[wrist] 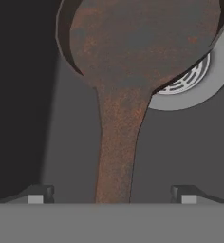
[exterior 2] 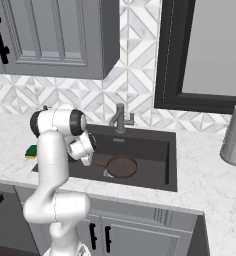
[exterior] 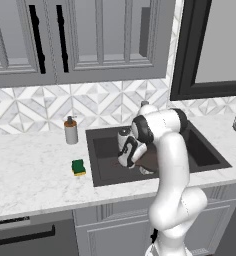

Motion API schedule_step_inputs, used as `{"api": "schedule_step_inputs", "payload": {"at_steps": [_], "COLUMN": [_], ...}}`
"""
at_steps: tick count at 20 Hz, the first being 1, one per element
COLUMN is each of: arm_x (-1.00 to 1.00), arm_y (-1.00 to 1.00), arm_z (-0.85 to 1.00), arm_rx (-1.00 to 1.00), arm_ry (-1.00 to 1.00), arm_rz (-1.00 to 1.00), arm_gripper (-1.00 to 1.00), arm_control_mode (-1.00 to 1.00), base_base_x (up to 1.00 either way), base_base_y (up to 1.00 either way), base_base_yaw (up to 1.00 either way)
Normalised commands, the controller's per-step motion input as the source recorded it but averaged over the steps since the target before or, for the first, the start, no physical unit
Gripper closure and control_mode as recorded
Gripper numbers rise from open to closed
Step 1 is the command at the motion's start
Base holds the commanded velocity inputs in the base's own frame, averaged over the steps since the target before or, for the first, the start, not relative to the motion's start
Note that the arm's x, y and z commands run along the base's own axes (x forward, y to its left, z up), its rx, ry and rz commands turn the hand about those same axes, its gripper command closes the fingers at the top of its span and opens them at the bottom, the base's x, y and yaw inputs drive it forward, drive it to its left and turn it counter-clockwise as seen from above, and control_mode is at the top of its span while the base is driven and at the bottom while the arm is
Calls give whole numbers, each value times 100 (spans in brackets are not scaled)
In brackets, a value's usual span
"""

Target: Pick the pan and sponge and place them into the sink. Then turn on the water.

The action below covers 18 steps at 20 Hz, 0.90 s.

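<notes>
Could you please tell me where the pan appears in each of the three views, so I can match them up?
Left base view: the pan lies in the sink, mostly behind the arm.
Right base view: centre, on the sink floor, handle pointing left toward the gripper.
Hand view: fills the top, handle running down between the open fingertips.
Shared landmark: the round metal drain beside the pan.

One pan (exterior 2: 122, 166) is counted, one sponge (exterior: 78, 167) and one sink (exterior 2: 155, 182). One faucet (exterior 2: 120, 118) and one soap dispenser (exterior: 71, 131) are counted. One drain (wrist: 190, 78) is seen in the basin. One grey canister (exterior 2: 235, 135) is counted on the surface (exterior: 35, 175). One hand (wrist: 112, 193) is counted.
</notes>
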Motion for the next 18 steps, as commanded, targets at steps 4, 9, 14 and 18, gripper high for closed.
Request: {"api": "schedule_step_inputs", "payload": {"at_steps": [4,9,14,18], "arm_x": [-46,-78,-100,-100], "arm_y": [59,60,60,51], "arm_z": [69,71,46,71], "arm_rx": [-1,-7,-8,-4], "arm_ry": [-11,-2,-20,-20], "arm_rz": [-8,0,0,0], "arm_gripper": [-100,-100,-100,-100], "arm_control_mode": [-100,-100,-100,-100], "base_base_x": [0,0,0,0], "base_base_y": [0,0,0,0], "base_base_yaw": [0,0,0,0]}}
